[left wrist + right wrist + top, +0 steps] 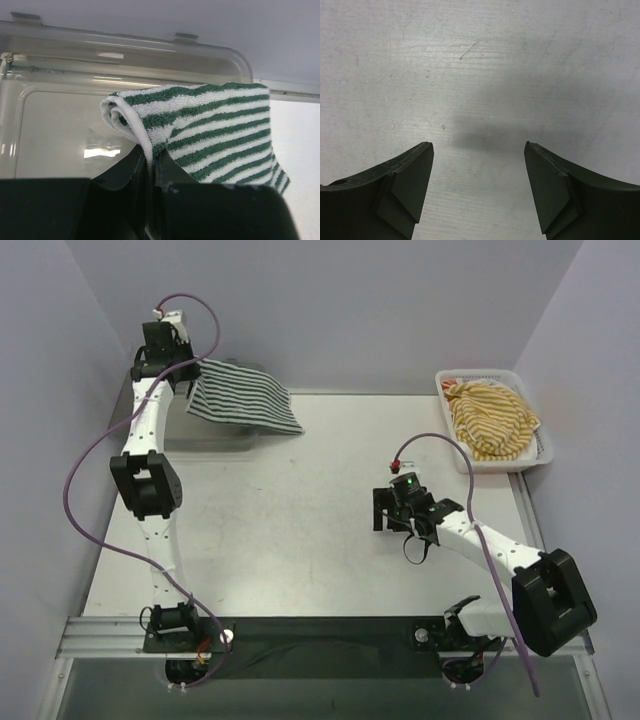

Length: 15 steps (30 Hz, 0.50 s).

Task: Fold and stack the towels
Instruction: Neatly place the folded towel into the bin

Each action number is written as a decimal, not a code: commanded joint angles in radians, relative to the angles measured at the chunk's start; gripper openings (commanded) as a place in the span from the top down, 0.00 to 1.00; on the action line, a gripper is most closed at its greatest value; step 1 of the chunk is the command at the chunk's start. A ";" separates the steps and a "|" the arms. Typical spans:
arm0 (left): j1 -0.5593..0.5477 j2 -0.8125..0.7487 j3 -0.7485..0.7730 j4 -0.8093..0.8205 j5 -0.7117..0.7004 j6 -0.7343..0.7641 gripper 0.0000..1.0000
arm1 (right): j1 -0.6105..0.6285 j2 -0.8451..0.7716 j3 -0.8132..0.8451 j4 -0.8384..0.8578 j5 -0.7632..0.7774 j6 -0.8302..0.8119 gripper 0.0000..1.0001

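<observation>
Green-striped towel [215, 125]: fuzzy terry cloth. Tray [50, 125]: clear glossy plastic. Surface [480, 60]: matt, scuffed. Basket [480, 374], 2 o'clock: plastic mesh.

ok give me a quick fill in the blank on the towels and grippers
The left gripper is shut on a towel with white and ____ stripes.
The right gripper hovers over the table, jaws ____.
The yellow striped towel lies in the white basket at the table's far ____ corner.
Missing: green; open; right.

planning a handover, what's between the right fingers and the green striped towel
Only bare table between the right fingers and the green striped towel, per the top view.
</observation>
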 commanded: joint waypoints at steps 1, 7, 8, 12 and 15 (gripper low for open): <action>0.051 0.019 0.062 0.013 -0.003 0.067 1.00 | -0.003 0.036 0.058 -0.042 -0.007 -0.004 0.26; 0.085 0.059 0.076 0.012 -0.077 0.127 1.00 | 0.000 0.100 0.091 -0.051 -0.027 -0.003 0.27; 0.087 0.065 0.080 0.012 -0.095 0.161 1.00 | -0.001 0.105 0.094 -0.051 -0.028 -0.001 0.27; 0.113 0.113 0.073 0.039 -0.123 0.185 1.00 | -0.001 0.136 0.108 -0.056 -0.033 -0.006 0.27; 0.134 0.148 0.073 0.058 -0.138 0.193 1.00 | -0.001 0.156 0.124 -0.060 -0.034 -0.011 0.27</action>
